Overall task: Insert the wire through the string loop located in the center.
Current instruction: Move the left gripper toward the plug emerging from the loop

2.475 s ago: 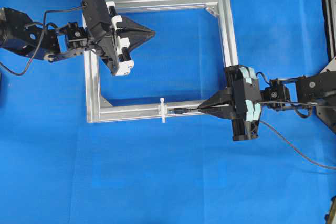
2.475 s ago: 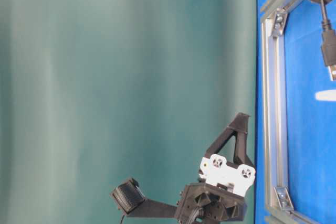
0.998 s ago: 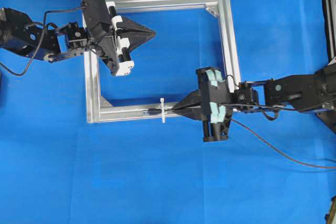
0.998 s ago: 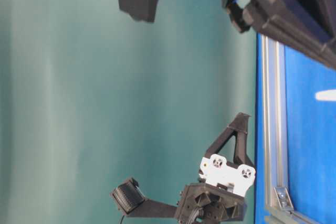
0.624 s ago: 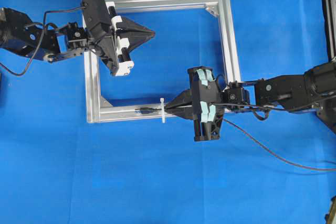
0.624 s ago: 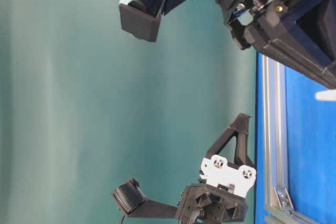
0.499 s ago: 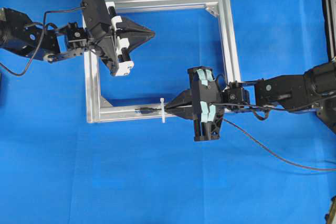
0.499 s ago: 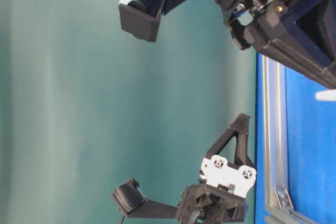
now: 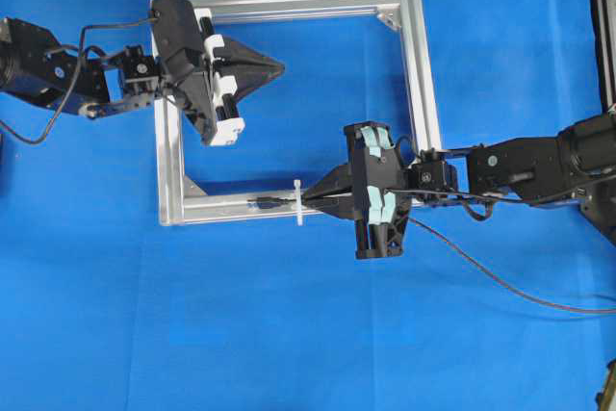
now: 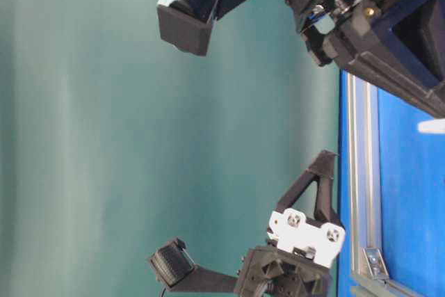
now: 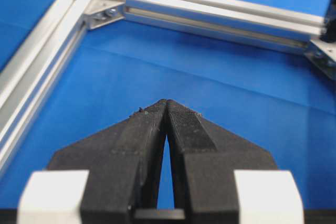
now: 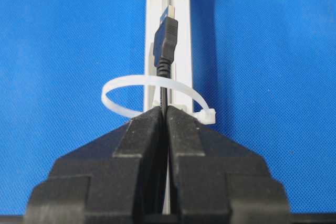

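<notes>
Right wrist view: the wire [image 12: 165,85] is pinched between the closed pads of the right gripper [image 12: 164,114], and its plug [image 12: 166,40] is seen already past the white loop [image 12: 157,95], lying along the frame rail [image 12: 181,3]. Overhead, the plug tip [image 9: 265,205] is found just left of the loop [image 9: 299,203]. The wire is judged light and limp, with only the short plug end stiff, so it is best held close behind the plug. The loop looks thin and springy, easily bent by a push. The left gripper [image 11: 167,106] is shut on nothing, inside the frame, well apart.
</notes>
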Motion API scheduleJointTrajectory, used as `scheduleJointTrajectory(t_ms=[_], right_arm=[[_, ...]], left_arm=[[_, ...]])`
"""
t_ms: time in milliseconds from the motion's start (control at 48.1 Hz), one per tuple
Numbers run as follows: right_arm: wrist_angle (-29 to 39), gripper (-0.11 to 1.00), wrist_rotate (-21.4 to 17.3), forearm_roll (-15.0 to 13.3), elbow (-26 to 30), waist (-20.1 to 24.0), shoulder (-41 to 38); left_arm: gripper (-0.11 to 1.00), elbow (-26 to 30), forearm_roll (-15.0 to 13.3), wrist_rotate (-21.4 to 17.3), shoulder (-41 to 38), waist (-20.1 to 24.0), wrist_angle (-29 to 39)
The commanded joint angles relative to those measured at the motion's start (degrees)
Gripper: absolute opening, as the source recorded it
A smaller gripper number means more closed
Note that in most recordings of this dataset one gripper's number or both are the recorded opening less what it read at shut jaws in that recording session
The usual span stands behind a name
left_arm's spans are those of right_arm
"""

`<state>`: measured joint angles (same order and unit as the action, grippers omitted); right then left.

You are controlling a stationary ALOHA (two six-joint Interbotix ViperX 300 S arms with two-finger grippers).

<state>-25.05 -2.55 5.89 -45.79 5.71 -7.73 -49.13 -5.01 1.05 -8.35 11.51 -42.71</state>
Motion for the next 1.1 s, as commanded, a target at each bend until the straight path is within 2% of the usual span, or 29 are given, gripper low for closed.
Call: scheduleJointTrajectory(t_ms=[0,541,666,832,1082], right_arm=[[-0.35,-0.04,0.18,-0.18,0.70,-0.18,0.70],[-0.35,-0.04,0.18,-0.09,0.70,-0.18,0.70],[-0.35,-0.04,0.18,-0.09,0.70,-0.26,0.70],[-0.35,-0.04,0.18,-0.09,0.70,-0.18,0.70],[-0.35,-0.04,0.18,-0.09,0.70,-0.18,0.70]], left_arm=[[0.00,0.09,0.18,0.00,2.11,-1.85,-0.53],[0.00,-1.49,0.09,0.18,3.34,-16.35,-0.53],[0.00,-1.58,0.09,1.67,3.34,-19.25,-0.53],[0.00,-1.58,0.09,5.36,3.25,-20.83,-0.35],[0.00,-1.67,0.09,5.71,3.16,-20.92,-0.18]])
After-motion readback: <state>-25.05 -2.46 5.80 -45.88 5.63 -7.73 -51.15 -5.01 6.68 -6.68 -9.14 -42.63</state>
